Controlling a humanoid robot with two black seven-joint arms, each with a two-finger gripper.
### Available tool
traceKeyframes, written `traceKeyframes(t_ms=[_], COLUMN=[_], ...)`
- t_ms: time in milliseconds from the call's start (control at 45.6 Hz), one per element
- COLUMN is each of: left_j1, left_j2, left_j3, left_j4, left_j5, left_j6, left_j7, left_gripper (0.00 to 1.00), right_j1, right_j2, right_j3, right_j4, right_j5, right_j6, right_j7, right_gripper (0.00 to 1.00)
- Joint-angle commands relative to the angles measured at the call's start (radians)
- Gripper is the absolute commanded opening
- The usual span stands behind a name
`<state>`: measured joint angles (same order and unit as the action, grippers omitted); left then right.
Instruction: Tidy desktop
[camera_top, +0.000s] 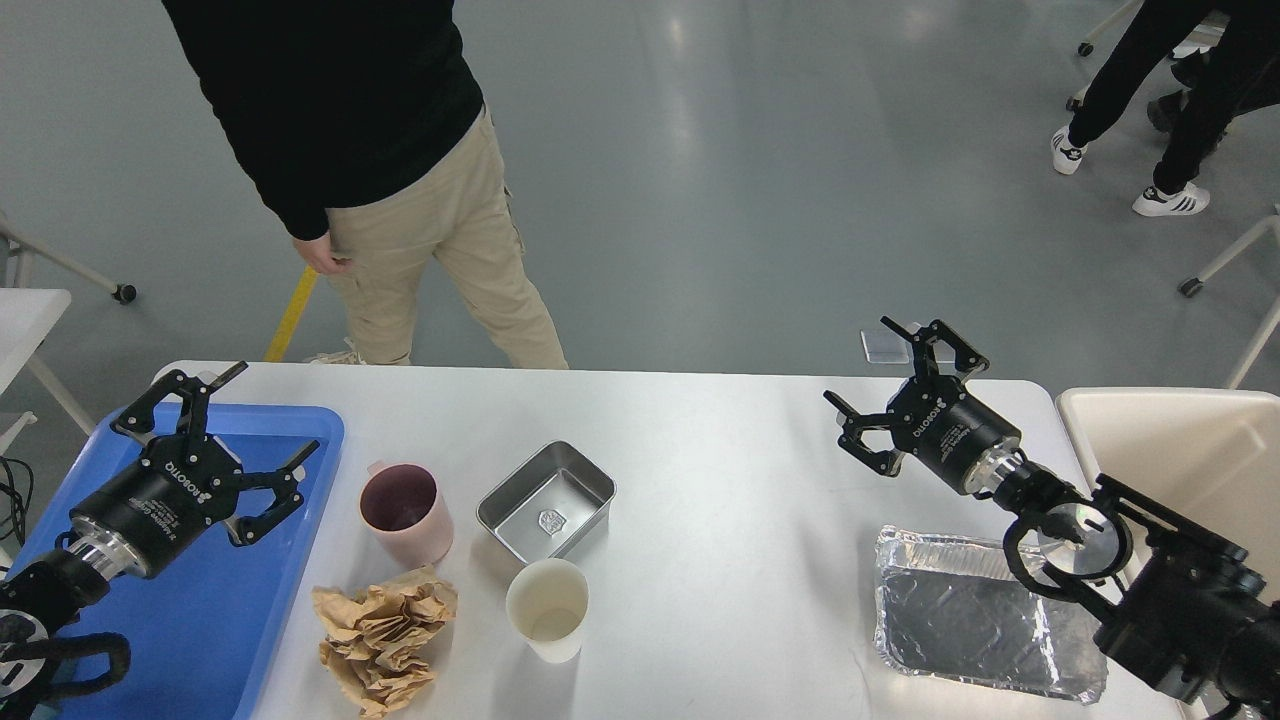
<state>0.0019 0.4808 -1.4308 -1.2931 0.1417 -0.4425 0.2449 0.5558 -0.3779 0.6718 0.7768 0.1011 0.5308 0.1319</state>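
Note:
The white desktop (720, 480) carries a pink mug (403, 513), a small steel tray (546, 501), a white paper cup (547, 608), a crumpled brown paper (380, 633) and a foil tray (980, 625). My left gripper (215, 425) is open and empty above the blue tray (200, 630), left of the mug. My right gripper (900, 385) is open and empty above the desktop's far right part, beyond the foil tray.
A beige bin (1190, 470) stands off the table's right end. A person (370, 150) in black top and khaki trousers stands past the far left edge. Another person's legs (1150, 90) are at the far right. A white table corner (25, 320) shows at left.

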Motion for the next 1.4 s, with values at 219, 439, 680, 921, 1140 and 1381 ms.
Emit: traceKeyframes(t_ms=[219, 439, 680, 921, 1140, 1381], left_j1=[0.004, 0.029, 0.032, 0.040, 0.047, 0.046], left_j2=[-0.027, -0.024, -0.028, -0.056, -0.120, -0.117], left_j3=[-0.025, -0.075, -0.120, -0.163, -0.169, -0.177], left_j4=[0.000, 0.008, 0.026, 0.031, 0.021, 0.032], left_j5=[0.003, 0.012, 0.012, 0.004, 0.003, 0.001], left_j6=[0.088, 0.094, 0.082, 0.076, 0.051, 0.159], left_j7=[-0.025, -0.027, -0.072, -0.055, -0.070, -0.061], left_gripper=[0.97, 0.97, 0.97, 0.97, 0.97, 0.97], right_j1=[-0.005, -0.004, -0.005, -0.004, -0.014, -0.023], right_j2=[0.004, 0.007, 0.007, 0.008, 0.005, -0.001], right_j3=[0.000, 0.000, 0.000, -0.001, -0.001, -0.001], right_j4=[0.001, 0.001, 0.001, 0.001, -0.001, -0.001], right_j5=[-0.012, -0.018, -0.018, -0.021, -0.026, -0.028], right_j6=[0.000, 0.000, 0.000, -0.002, -0.006, -0.002], right_j7=[0.000, 0.000, 0.000, 0.000, 0.000, 0.000], right_gripper=[1.00, 1.00, 1.00, 1.00, 1.00, 1.00])
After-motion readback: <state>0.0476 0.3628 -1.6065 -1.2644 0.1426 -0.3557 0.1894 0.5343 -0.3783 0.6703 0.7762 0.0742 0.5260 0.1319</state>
